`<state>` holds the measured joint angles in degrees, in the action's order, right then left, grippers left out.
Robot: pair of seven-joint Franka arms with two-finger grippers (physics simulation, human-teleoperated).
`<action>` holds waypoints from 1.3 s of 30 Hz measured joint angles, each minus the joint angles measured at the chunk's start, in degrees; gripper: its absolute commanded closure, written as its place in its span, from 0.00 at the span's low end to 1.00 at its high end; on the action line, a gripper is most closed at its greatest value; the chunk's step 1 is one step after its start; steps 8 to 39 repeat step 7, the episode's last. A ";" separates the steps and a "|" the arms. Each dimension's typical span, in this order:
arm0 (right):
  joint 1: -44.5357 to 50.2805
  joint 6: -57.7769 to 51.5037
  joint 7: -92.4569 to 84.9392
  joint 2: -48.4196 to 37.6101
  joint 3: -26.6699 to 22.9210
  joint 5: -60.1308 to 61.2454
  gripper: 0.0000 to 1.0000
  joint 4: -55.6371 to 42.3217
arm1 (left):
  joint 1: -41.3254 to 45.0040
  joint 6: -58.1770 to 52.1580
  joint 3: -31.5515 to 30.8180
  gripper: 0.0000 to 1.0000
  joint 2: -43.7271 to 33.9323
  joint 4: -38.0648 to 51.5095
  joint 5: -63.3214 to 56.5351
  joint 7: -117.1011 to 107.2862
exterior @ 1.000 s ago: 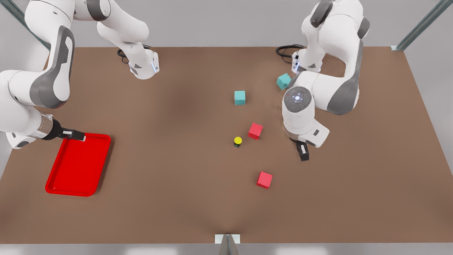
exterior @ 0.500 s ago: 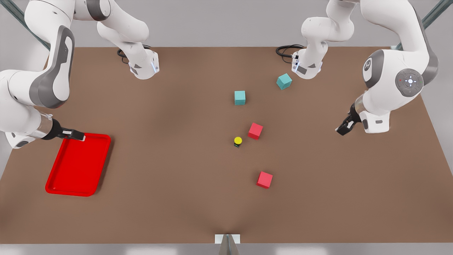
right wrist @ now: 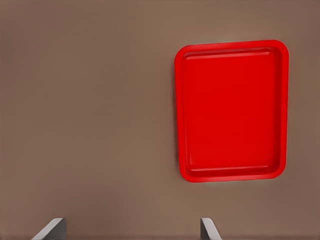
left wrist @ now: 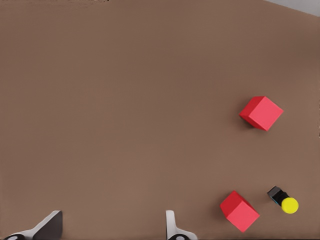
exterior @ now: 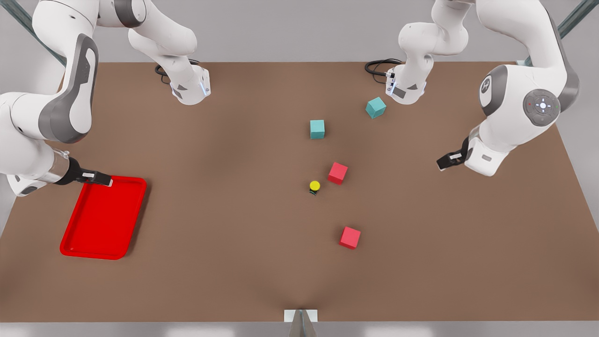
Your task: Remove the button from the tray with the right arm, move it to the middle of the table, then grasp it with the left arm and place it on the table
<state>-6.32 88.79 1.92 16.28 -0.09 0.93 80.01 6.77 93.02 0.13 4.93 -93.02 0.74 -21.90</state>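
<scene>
The button point(exterior: 314, 187) sits on the table point(exterior: 234, 224) near the middle, just beside a red cube point(exterior: 337, 172) on the front view's right, with a second red cube point(exterior: 349, 237) nearer the camera and two teal cubes point(exterior: 317, 128) farther back; the left wrist view shows the button point(left wrist: 283, 200) lying close to a red cube point(left wrist: 239, 211); the left gripper point(exterior: 447, 160) hangs over bare table at the front view's right, well apart from the button, its fingers point(left wrist: 172, 227) spread wide and holding nothing; the right gripper point(exterior: 96, 178) hovers at the far edge of the tray point(exterior: 100, 220) on the front view's left, its fingers point(right wrist: 207, 229) likewise parted and empty; the tray point(right wrist: 232, 110) is bare.
</scene>
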 measured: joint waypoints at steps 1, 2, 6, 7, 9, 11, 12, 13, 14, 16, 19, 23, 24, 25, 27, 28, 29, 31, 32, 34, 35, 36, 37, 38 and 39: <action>-0.01 0.00 0.00 0.00 0.00 0.00 0.00 0.00 | 0.05 -0.01 -0.10 0.00 -0.02 0.00 0.00 1.24; 0.00 0.00 0.00 -0.02 0.00 0.00 0.00 0.00 | 0.12 -0.02 -0.17 0.00 -0.03 0.00 0.00 2.42; -0.01 0.00 0.01 -0.03 0.00 0.00 0.00 0.00 | 0.28 -0.09 -0.30 0.00 -0.04 0.00 -0.02 6.51; -0.01 0.00 0.01 -0.02 0.00 0.00 0.00 0.00 | 0.24 -0.10 -0.34 0.00 -0.04 0.00 -0.03 7.40; -0.01 0.00 0.01 -0.02 0.00 0.00 0.00 0.00 | 0.24 -0.10 -0.34 0.00 -0.04 0.00 -0.03 7.40; -0.01 0.00 0.01 -0.02 0.00 0.00 0.00 0.00 | 0.24 -0.10 -0.34 0.00 -0.04 0.00 -0.03 7.40; -0.01 0.00 0.01 -0.02 0.00 0.00 0.00 0.00 | 0.24 -0.10 -0.34 0.00 -0.04 0.00 -0.03 7.40; -0.01 0.00 0.01 -0.02 0.00 0.00 0.00 0.00 | 0.24 -0.10 -0.34 0.00 -0.04 0.00 -0.03 7.40; -0.01 0.00 0.01 -0.02 0.00 0.00 0.00 0.00 | 0.24 -0.10 -0.34 0.00 -0.04 0.00 -0.03 7.40; -0.01 0.00 0.01 -0.02 0.00 0.00 0.00 0.00 | 0.24 -0.10 -0.34 0.00 -0.04 0.00 -0.03 7.40; -0.01 0.00 0.01 -0.02 0.00 0.00 0.00 0.00 | 0.24 -0.10 -0.34 0.00 -0.04 0.00 -0.03 7.40; -0.01 0.00 0.01 -0.02 0.00 0.00 0.00 0.00 | 0.24 -0.10 -0.34 0.00 -0.04 0.00 -0.03 7.40; -0.01 0.00 0.01 -0.02 0.00 0.00 0.00 0.00 | 0.24 -0.10 -0.34 0.00 -0.04 0.00 -0.03 7.40; -0.01 0.00 0.01 -0.02 0.00 0.00 0.00 0.00 | 0.24 -0.10 -0.34 0.00 -0.04 0.00 -0.03 7.40; -0.01 0.00 0.01 -0.02 0.00 0.00 0.00 0.00 | 0.24 -0.10 -0.34 0.00 -0.04 0.00 -0.03 7.40; -0.01 0.00 0.01 -0.02 0.00 0.00 0.00 0.00 | 0.24 -0.10 -0.34 0.00 -0.04 0.00 -0.03 7.40; -0.01 0.00 0.01 -0.02 0.00 0.00 0.00 0.00 | 0.24 -0.10 -0.34 0.00 -0.04 0.00 -0.03 7.40; -0.01 0.00 0.01 -0.02 0.00 0.00 0.00 0.00 | 0.24 -0.10 -0.34 0.00 -0.04 0.00 -0.03 7.40; -0.01 0.00 0.01 -0.02 0.00 0.00 0.00 0.00 | 0.24 -0.10 -0.34 0.00 -0.04 0.00 -0.03 7.40; -0.01 0.00 0.01 -0.02 0.00 0.00 0.00 0.00 | 0.24 -0.10 -0.34 0.00 -0.04 0.00 -0.03 7.40; -0.01 0.00 0.01 -0.02 0.00 0.00 0.00 0.00 | 0.24 -0.10 -0.34 0.00 -0.04 0.00 -0.03 7.40; -0.01 0.00 0.01 -0.02 0.00 0.00 0.00 0.00 | 0.24 -0.10 -0.34 0.00 -0.04 0.00 -0.03 7.40; -0.01 0.00 0.01 -0.02 0.00 0.00 0.00 0.00 | 0.24 -0.10 -0.34 0.00 -0.04 0.00 -0.03 7.40; -0.01 0.00 0.01 -0.02 0.00 0.00 0.00 0.00 | 0.24 -0.10 -0.34 0.00 -0.04 0.00 -0.03 7.40; -0.01 0.00 0.01 -0.02 0.00 0.00 0.00 0.00 | 0.24 -0.10 -0.34 0.00 -0.04 0.00 -0.03 7.40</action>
